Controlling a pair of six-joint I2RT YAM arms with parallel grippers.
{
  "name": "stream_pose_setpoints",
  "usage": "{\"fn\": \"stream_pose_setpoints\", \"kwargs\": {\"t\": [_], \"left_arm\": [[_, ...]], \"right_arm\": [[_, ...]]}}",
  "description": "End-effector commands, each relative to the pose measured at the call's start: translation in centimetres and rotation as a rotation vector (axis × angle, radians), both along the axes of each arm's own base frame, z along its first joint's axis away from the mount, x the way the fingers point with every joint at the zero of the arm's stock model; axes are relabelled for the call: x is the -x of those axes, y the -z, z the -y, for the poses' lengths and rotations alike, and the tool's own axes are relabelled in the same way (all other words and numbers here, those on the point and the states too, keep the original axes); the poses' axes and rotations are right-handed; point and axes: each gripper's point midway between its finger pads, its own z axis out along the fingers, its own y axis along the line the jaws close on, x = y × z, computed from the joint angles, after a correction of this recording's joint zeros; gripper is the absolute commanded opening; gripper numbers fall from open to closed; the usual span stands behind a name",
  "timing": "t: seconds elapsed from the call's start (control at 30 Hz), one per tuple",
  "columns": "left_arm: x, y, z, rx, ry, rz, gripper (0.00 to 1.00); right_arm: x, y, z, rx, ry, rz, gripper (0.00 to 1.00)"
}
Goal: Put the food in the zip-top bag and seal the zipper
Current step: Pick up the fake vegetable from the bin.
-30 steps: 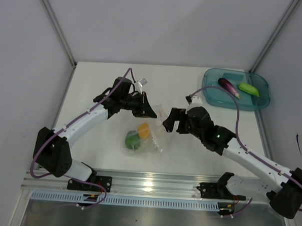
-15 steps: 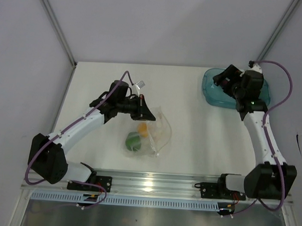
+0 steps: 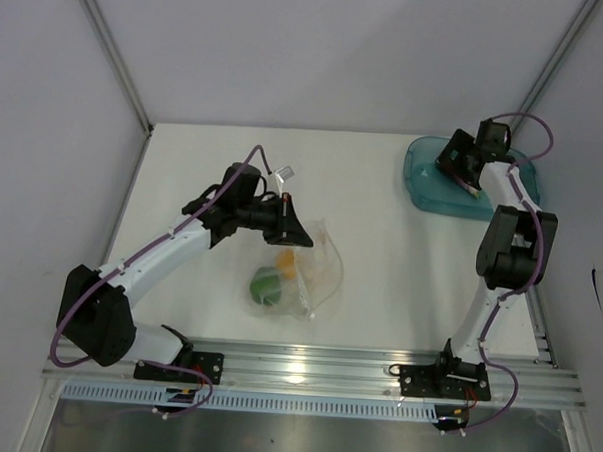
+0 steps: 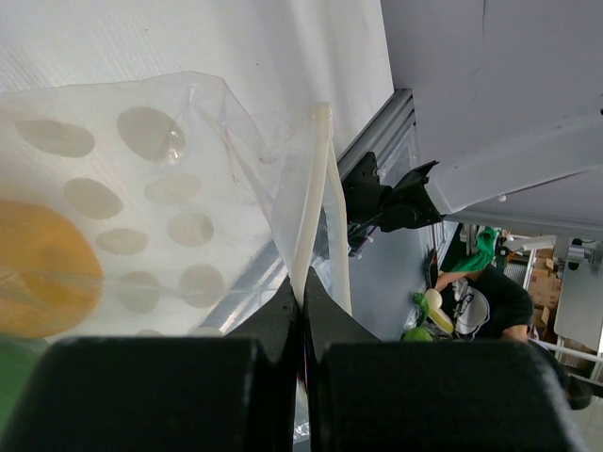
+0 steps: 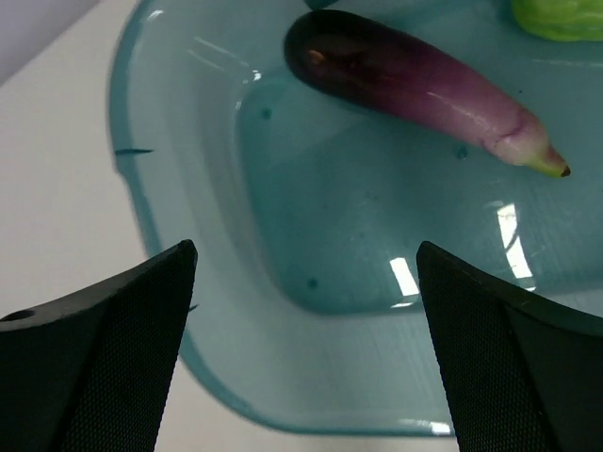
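Observation:
The clear zip-top bag (image 3: 310, 271) lies mid-table with the orange-yellow fruit (image 3: 286, 260) and the dark-green pepper (image 3: 266, 283) inside. My left gripper (image 3: 287, 226) is shut on the bag's upper edge. In the left wrist view its jaws (image 4: 301, 299) pinch the whitish zipper (image 4: 316, 188), and the orange fruit (image 4: 38, 268) shows through the plastic. My right gripper (image 3: 458, 163) hangs over the teal tray (image 3: 420, 183) at the back right, open and holding nothing (image 5: 304, 250). The purple eggplant (image 5: 415, 75) lies in the tray just beyond its fingers. A corner of the light-green piece (image 5: 561, 17) shows at the top right.
The tray (image 5: 217, 311) sits close to the right wall post and the table's back edge. A metal rail (image 3: 305, 366) with both arm bases runs along the near edge. A small white tag (image 3: 281, 171) is fixed to the left gripper.
The right arm has swung from the table's middle, beside the bag, back to the tray at the back right, jaws still open. The left gripper keeps its hold on the bag.

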Motion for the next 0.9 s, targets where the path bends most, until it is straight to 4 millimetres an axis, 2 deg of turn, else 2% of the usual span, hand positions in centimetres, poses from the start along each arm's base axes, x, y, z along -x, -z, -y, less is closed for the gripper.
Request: {"fn": "stream_pose_setpoints", "kwargs": {"t": [0.0,0.03,0.07,0.13,0.2,0.23,0.27,0.37,0.4,0.47,0.53,0.6,0.63,0.87], "left_arm": [[-0.1,-1.7,0.7,0.036,0.033,0.040,0.01],[0.0,-1.5,0.6,0.034,0.031,0.032,0.01],[-0.1,-1.5,0.7,0.036,0.031,0.031,0.01],[0.1,-1.5,0.7,0.041,0.033,0.023,0.01],[0.1,-1.5,0.8,0.043,0.034,0.021,0.01],[0.1,-1.5,0.8,0.043,0.037,0.018,0.00],[0.1,-1.3,0.8,0.039,0.038,0.014,0.01],[0.1,-1.3,0.8,0.038,0.044,0.008,0.01],[0.0,-1.2,0.8,0.039,0.044,0.008,0.01],[0.1,-1.1,1.0,0.041,0.053,0.002,0.01],[0.0,-0.9,1.1,0.039,0.056,-0.004,0.01],[0.0,-0.8,1.2,0.041,0.063,-0.009,0.01],[-0.1,-0.9,1.2,0.042,0.064,-0.008,0.01],[-0.1,-0.4,1.4,0.039,0.084,-0.023,0.01]], "right_arm": [[-0.3,2.4,2.4,0.145,-0.048,-0.106,0.99],[-0.6,2.8,2.9,0.169,-0.053,-0.120,0.99],[-1.3,2.0,3.6,0.216,-0.066,-0.108,0.99],[-1.8,3.0,4.7,0.255,-0.073,-0.137,0.99],[-2.7,2.2,5.5,0.282,-0.093,-0.117,0.99],[-3.0,2.8,6.4,0.278,-0.089,-0.127,0.99],[-3.8,1.6,6.9,0.280,-0.086,-0.098,1.00],[-4.4,1.9,7.6,0.266,-0.096,-0.107,0.99],[-5.0,1.2,7.4,0.263,-0.106,-0.079,0.99],[-5.7,1.7,7.1,0.267,-0.122,-0.074,0.99],[-6.3,1.3,7.3,0.290,-0.124,-0.067,0.99],[-6.6,2.4,7.1,0.300,-0.136,-0.092,0.99],[-6.8,2.1,7.0,0.307,-0.141,-0.083,0.99],[-7.0,4.0,4.8,0.316,-0.228,-0.096,1.00]]}}
